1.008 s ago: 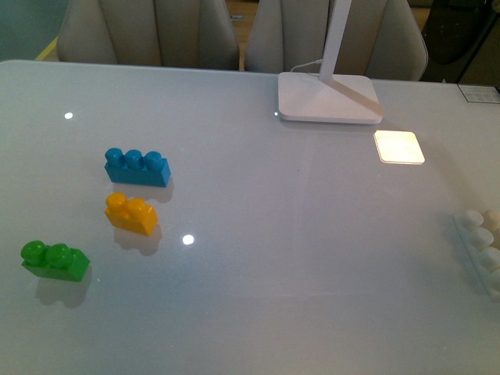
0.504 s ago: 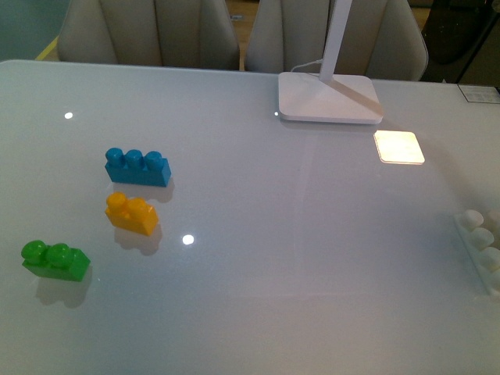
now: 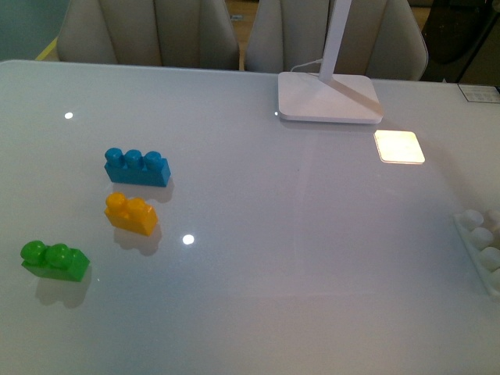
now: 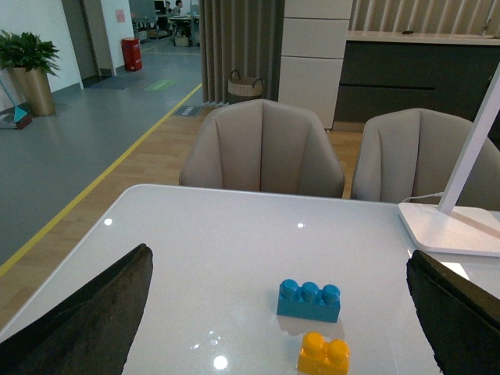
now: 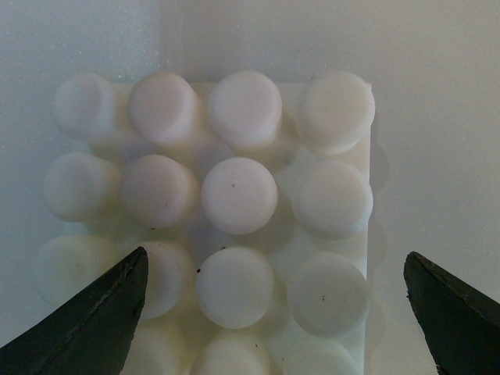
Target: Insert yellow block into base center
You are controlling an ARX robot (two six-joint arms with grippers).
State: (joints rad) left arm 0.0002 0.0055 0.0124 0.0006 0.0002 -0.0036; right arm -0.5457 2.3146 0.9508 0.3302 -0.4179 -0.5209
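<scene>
Nearest on the left of the glossy worktop (image 3: 273,266) lies the green two-stud brick (image 3: 55,262). Level with it at the right edge lies the white studded base (image 3: 480,248), only partly inside the front view. The right gripper (image 5: 272,312) hangs straight above that base (image 5: 234,195), jaws spread wide to either side and holding nothing.

The left gripper (image 4: 272,320) is also wide and empty. It looks across the worktop at the yellow block (image 4: 324,353), which lies just beyond it. In the front view the yellow block (image 3: 130,213) sits on the left, turned slightly askew, a little farther off than the green brick and well apart from the base. The blue three-stud brick (image 3: 137,166) sits just behind it with a narrow gap between them. Farther still stand the white lamp foot (image 3: 328,98), a bright patch of light (image 3: 399,146) beside it, and the chairs (image 3: 148,31).

The pick-up has not yet begun, and the risks lie ahead:
- **Crowding:** wide jaws coming down on the block could knock or catch the blue brick, because the two sit so close.
- **Skew:** a grip not turned to match the block's angle could twist it.
- **Slipping:** the base rests loose on a slick surface, so pressing off-centre could slide it or seat the block away from the middle studs.
</scene>
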